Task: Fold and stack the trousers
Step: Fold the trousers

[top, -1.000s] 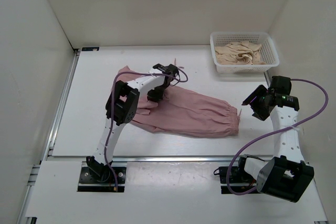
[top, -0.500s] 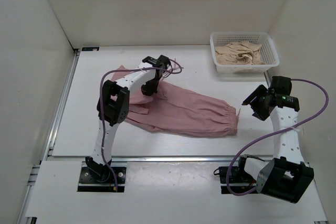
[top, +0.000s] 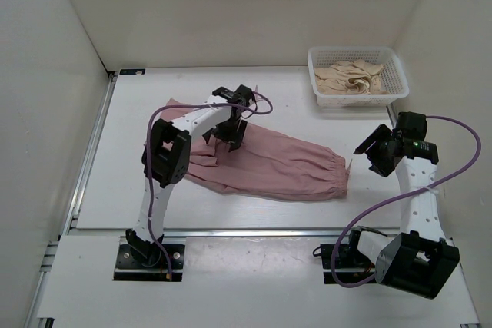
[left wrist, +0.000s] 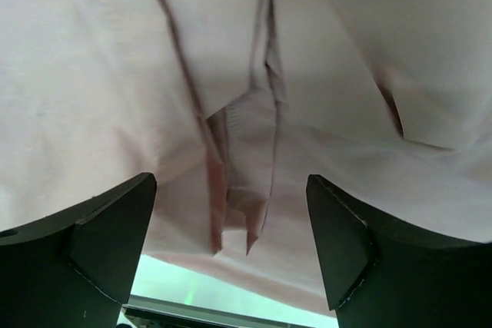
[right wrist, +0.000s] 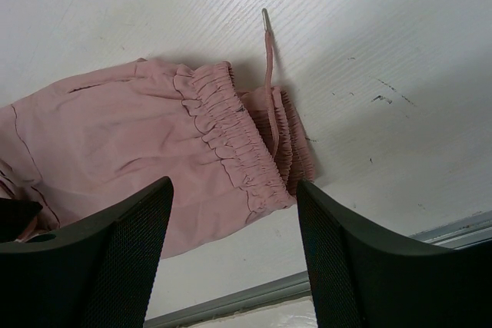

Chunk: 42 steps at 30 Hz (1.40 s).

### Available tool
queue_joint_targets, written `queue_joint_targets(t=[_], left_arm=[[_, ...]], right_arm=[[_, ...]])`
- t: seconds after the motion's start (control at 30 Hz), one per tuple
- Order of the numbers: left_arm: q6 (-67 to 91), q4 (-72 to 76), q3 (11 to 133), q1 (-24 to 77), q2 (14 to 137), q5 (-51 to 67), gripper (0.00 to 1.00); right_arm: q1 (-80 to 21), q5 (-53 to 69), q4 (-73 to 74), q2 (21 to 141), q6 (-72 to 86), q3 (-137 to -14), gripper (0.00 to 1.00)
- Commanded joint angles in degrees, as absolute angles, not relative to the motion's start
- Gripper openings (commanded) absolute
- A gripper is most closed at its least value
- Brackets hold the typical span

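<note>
The trousers [top: 269, 163] lie mid-counter [top: 138, 190] as one long strip, legs seemingly laid together; crosswise folds and stacking remain, I judge. The left hand [top: 232, 136] hovers wide and empty over their leg end, the right hand [top: 374, 157] wide beside their waistband [top: 338, 174]. White scuffed counter, white walls [top: 231, 13]; a basket [top: 357, 100] of cream cloth [top: 354, 76] stands well beyond the trousers.

The trousers [top: 286, 164] lie on the table [top: 131, 190], the basket [top: 358, 100] behind to their right.
</note>
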<state>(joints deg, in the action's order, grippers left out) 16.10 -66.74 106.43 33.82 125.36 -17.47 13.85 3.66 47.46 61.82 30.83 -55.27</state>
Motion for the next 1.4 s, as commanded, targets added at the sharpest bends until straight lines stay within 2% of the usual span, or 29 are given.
queue_joint_targets(t=[0.0, 0.27, 0.4, 0.47, 0.5, 0.57, 0.6, 0.7, 0.73, 0.9, 1.13, 1.23, 1.37], left_arm=[[16.17, -65.21, 104.77, 34.19, 125.86, -16.87, 0.91], [16.17, -62.84, 101.6, 34.72, 127.62, -19.33, 0.89], [17.92, -62.84, 100.38, 34.72, 128.14, -23.55, 0.78], [18.45, -62.84, 100.37, 34.72, 128.14, -25.3, 0.77], [18.46, -62.84, 99.85, 34.72, 128.14, -25.31, 0.71], [18.46, -62.84, 99.84, 34.72, 128.14, -25.93, 0.69], [18.46, -62.84, 99.84, 34.72, 128.14, -25.93, 0.66], [19.51, -63.36, 100.45, 34.72, 128.14, -26.46, 0.66], [19.51, -63.37, 100.46, 34.72, 127.62, -26.46, 0.7], [20.12, -63.37, 102.21, 34.19, 125.69, -25.93, 0.7], [19.6, -61.08, 102.83, 30.33, 120.76, -16.88, 0.69], [19.6, -61.69, 102.83, 30.32, 122.16, -18.01, 0.84], [20.13, -62.23, 102.83, 30.84, 124.28, -20.82, 0.87]], right_arm=[[13.62, 4.66, 46.41, 60.73, 29.62, -55.02, 0.71], [13.62, 4.66, 46.41, 60.73, 29.62, -55.02, 0.71], [13.62, 4.66, 46.41, 60.73, 29.62, -55.02, 0.71], [13.62, 4.66, 46.41, 60.73, 29.62, -55.02, 0.71], [13.62, 4.66, 46.41, 60.73, 29.62, -55.02, 0.71], [13.62, 4.66, 46.41, 60.73, 29.62, -55.02, 0.71], [13.62, 4.66, 46.41, 60.73, 29.62, -55.02, 0.71], [13.62, 4.66, 46.41, 60.73, 29.62, -55.02, 0.71], [13.62, 4.66, 46.41, 60.73, 29.62, -55.02, 0.71], [13.62, 4.66, 46.41, 60.73, 29.62, -55.02, 0.71], [13.62, 4.66, 46.41, 60.73, 29.62, -55.02, 0.71], [13.62, 5.19, 46.41, 60.73, 29.62, -55.02, 0.71], [13.62, 5.19, 46.41, 60.73, 29.62, -55.02, 0.71]])
